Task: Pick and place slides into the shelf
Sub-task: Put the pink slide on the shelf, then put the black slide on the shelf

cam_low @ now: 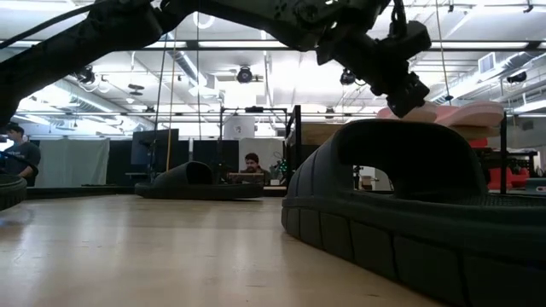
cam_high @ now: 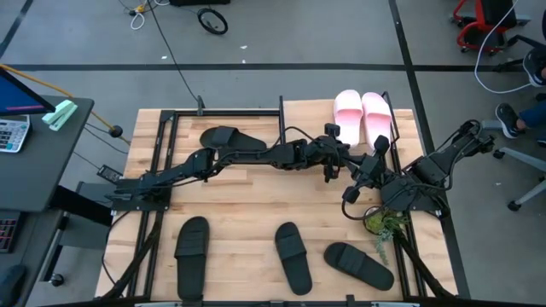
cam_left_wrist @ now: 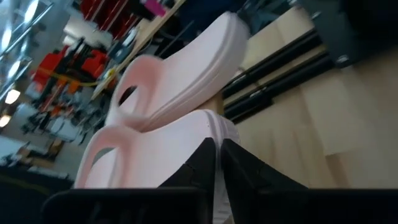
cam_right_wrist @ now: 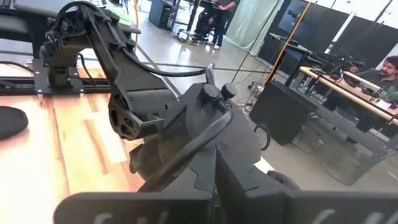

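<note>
Two pale pink slides (cam_high: 348,115) (cam_high: 376,115) lie side by side, soles down, on the light wooden board of the shelf (cam_high: 307,115) at the table's far right. In the low view they (cam_low: 465,112) sit raised above table level. My left gripper (cam_left_wrist: 219,152) (cam_high: 333,135) reaches across the table and is shut on the near end of the left pink slide (cam_left_wrist: 155,155). My right gripper (cam_high: 379,147) is just right of it, shut and holding nothing. One black slide (cam_high: 230,136) lies at the table's far middle. Three more (cam_high: 191,251) (cam_high: 293,256) (cam_high: 358,264) lie along the near edge. My left gripper pinches the rim of the left pink slide's near end (cam_left_wrist: 217,127) between its two fingers, with a thin pale strip showing in the gap. The fingers come from the table's near left side, slanting down. The slide lies flat on the board beside the other pink slide (cam_left_wrist: 186,68).
A small green plant (cam_high: 384,223) sits near the right arm's base. Black frame rails (cam_high: 166,145) run along the table's left part. The left arm (cam_right_wrist: 155,124) fills the right wrist view at close range. People sit at desks beyond the table (cam_low: 251,164).
</note>
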Action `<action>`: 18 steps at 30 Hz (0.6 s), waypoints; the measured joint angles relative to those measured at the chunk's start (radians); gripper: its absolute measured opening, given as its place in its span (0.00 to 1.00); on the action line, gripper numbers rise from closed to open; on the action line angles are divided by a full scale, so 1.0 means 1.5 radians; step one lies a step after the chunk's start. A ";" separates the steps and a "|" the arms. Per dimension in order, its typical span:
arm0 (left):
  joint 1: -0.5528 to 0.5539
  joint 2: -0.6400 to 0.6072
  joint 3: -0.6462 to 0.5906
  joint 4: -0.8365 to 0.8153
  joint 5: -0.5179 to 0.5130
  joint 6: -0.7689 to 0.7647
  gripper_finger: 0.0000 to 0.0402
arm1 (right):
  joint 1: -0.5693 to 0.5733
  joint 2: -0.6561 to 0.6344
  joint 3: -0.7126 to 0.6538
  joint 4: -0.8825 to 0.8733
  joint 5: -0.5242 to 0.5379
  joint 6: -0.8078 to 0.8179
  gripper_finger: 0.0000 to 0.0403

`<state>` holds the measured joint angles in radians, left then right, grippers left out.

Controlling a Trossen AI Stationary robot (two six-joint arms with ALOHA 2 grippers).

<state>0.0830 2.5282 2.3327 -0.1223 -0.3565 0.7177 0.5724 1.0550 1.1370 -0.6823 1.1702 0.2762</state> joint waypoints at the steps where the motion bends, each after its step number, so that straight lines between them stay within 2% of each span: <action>1: 0.000 0.000 0.000 0.000 0.011 0.000 0.10 | 0.000 0.000 0.000 0.000 0.000 -0.003 0.03; 13: 0.005 0.000 0.000 0.077 0.027 -0.018 0.23 | 0.000 0.000 0.000 0.002 0.000 -0.011 0.03; 16: -0.001 0.000 0.000 0.075 -0.001 -0.019 0.25 | 0.000 0.000 0.000 0.002 -0.001 -0.010 0.03; 18: -0.011 -0.004 0.000 0.062 -0.048 -0.030 0.25 | 0.000 0.000 0.000 0.002 -0.001 -0.005 0.03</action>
<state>0.0662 2.5223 2.3321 -0.0296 -0.4281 0.6732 0.5728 1.0550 1.1370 -0.6796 1.1690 0.2680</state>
